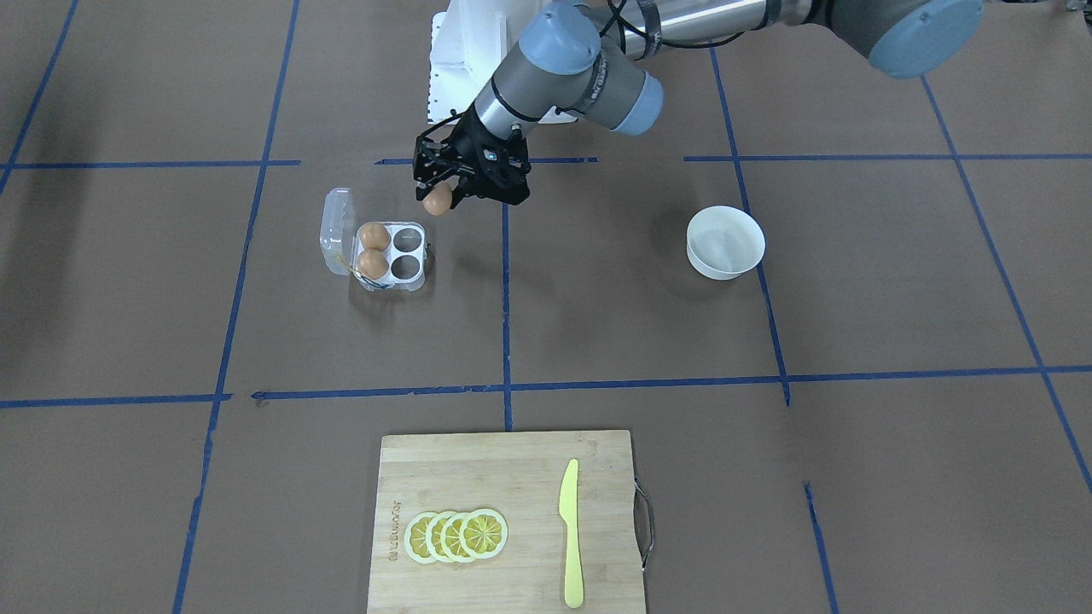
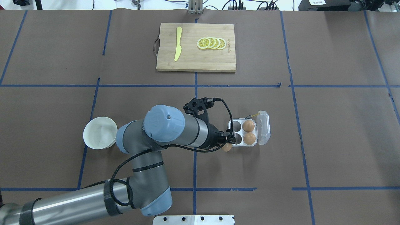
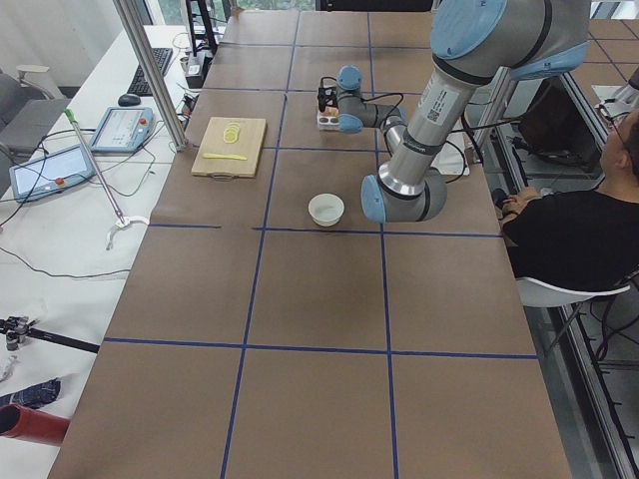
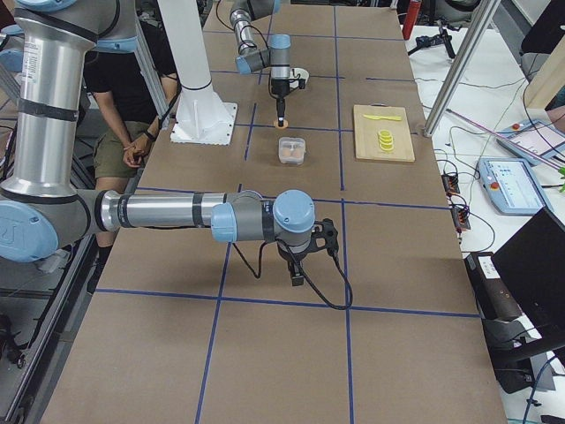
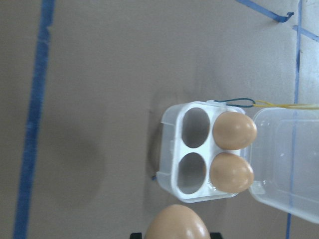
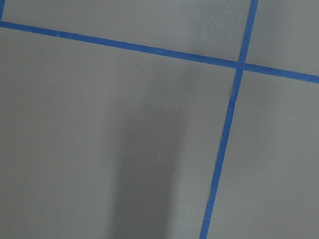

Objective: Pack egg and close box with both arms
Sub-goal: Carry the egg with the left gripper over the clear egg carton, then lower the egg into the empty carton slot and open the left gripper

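Note:
My left gripper (image 1: 439, 198) is shut on an orange-brown egg (image 1: 438, 201) and holds it above the table, just beside the box's near edge. The held egg also shows in the overhead view (image 2: 227, 147) and at the bottom of the left wrist view (image 5: 177, 223). The clear box (image 1: 424, 256) lies open with its lid (image 1: 337, 230) folded back. Two eggs (image 5: 234, 130) (image 5: 231, 173) fill the cells on the lid side; the two cells towards my gripper are empty. My right gripper (image 4: 300, 272) hangs low over bare table far from the box; I cannot tell whether it is open.
A white bowl (image 1: 725, 242) stands on the robot's left side of the table. A wooden cutting board (image 1: 503, 477) with a yellow knife (image 1: 570, 533) and lemon slices (image 1: 456, 535) lies at the far edge. The white pedestal (image 1: 456, 60) stands behind the gripper.

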`<state>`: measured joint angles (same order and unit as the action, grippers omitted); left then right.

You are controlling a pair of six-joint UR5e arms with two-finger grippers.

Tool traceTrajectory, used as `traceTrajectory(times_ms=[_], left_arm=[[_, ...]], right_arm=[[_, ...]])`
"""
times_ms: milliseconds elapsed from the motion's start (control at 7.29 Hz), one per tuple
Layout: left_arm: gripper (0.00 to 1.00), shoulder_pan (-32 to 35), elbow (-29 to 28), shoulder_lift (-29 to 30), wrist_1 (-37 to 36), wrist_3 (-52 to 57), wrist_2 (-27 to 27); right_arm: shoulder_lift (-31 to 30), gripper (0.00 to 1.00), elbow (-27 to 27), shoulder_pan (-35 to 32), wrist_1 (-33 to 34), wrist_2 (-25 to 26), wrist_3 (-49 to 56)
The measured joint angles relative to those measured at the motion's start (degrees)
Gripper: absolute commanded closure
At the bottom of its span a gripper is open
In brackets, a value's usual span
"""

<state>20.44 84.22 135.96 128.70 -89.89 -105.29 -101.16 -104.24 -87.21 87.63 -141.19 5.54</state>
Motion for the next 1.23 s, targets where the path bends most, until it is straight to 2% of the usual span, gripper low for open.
traceTrajectory(times_ms=[274,549,686,823,1097,1234], left_arm=[[1.0,-0.4,-4.8,3.0,2.9,-0.7,3.6],[1.0,-0.4,-7.1,4.0,5.0,-0.6,5.2],[0.92,-0.4,-7.5,4.1,5.3,-0.5,5.7],[0.66,-0.4,-7.8,4.3,5.4,-0.4,6.1],[0.19,-0.4,-8.2,4.8,5.5,-0.4,6.4],[0.09,-0.4,-8.3,4.9,5.5,-0.4,6.5]], right_arm=[[0.0,0.0,0.0,0.0,0.0,-0.2,0.0],[0.0,0.0,0.0,0.0,0.0,-0.2,0.0],[0.0,0.0,0.0,0.0,0.0,-0.2,0.0],[0.0,0.0,0.0,0.1,0.0,-0.3,0.0],[0.0,0.0,0.0,0.1,0.0,-0.3,0.0],[0.0,0.0,0.0,0.1,0.0,-0.3,0.0]])
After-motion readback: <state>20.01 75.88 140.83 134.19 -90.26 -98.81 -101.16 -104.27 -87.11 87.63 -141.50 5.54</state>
